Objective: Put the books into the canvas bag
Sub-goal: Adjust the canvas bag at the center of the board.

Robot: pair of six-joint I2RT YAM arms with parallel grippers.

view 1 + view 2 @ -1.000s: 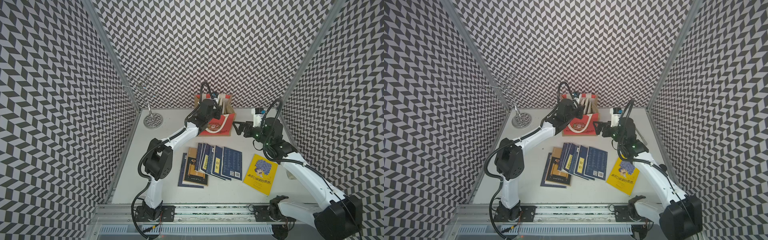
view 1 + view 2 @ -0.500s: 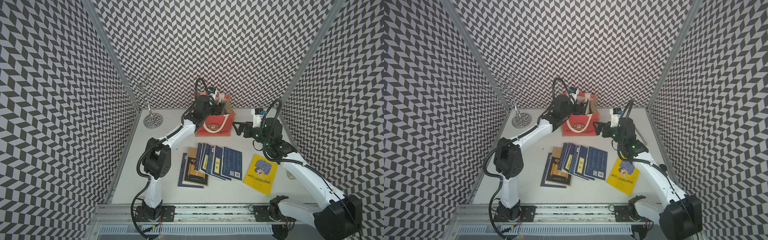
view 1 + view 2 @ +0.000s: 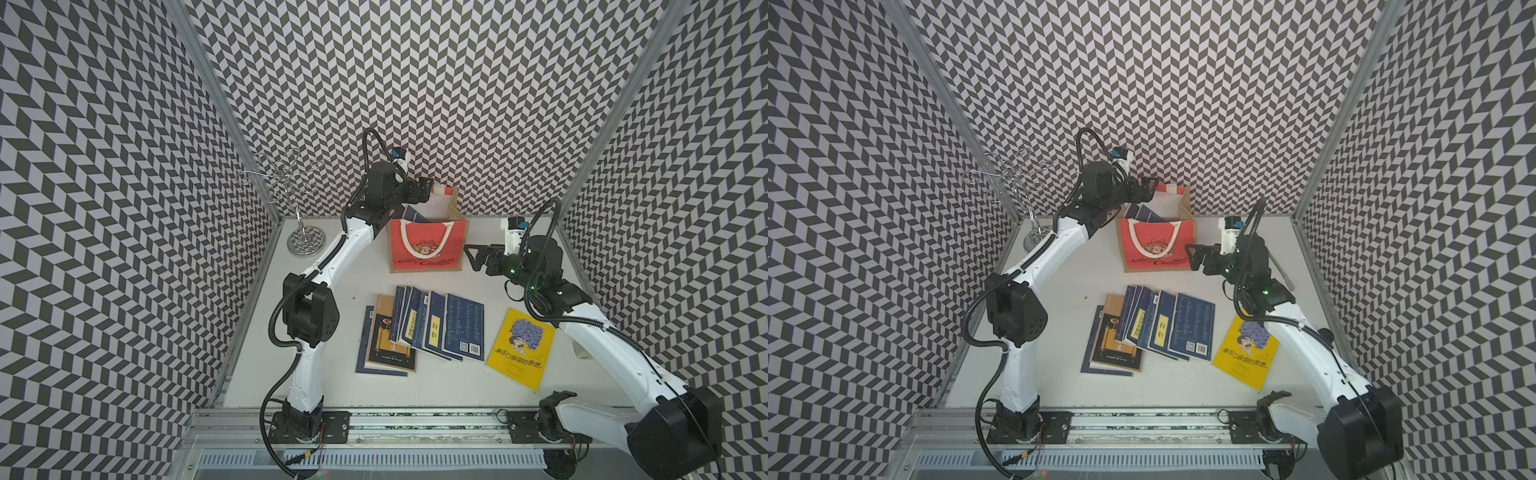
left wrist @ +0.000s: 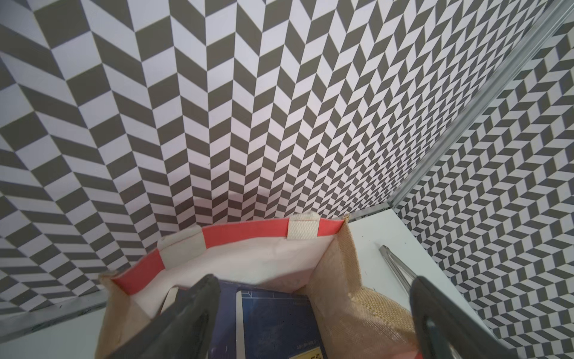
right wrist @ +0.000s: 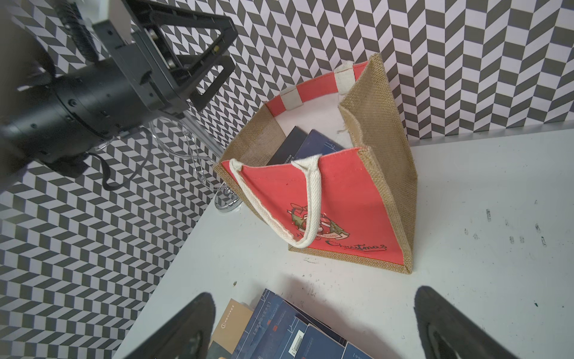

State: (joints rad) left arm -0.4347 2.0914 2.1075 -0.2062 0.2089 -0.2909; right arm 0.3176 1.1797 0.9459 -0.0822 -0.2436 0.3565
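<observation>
Left pincer [image 3: 428, 189] apparently above bag rim [image 3: 428, 223]

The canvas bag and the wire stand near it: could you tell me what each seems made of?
Canvas bag: matte red front looks like smooth woven cloth; tan sides like coarse jute, open weave showing. Wire stand: probably polished metal: shiny thin loops, reflective base.

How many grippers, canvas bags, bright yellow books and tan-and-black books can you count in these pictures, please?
Grippers: 2 (left gripper, right gripper)
Canvas bag: 1
Bright yellow book: 1
Tan-and-black book: 1
Total: 5
</observation>
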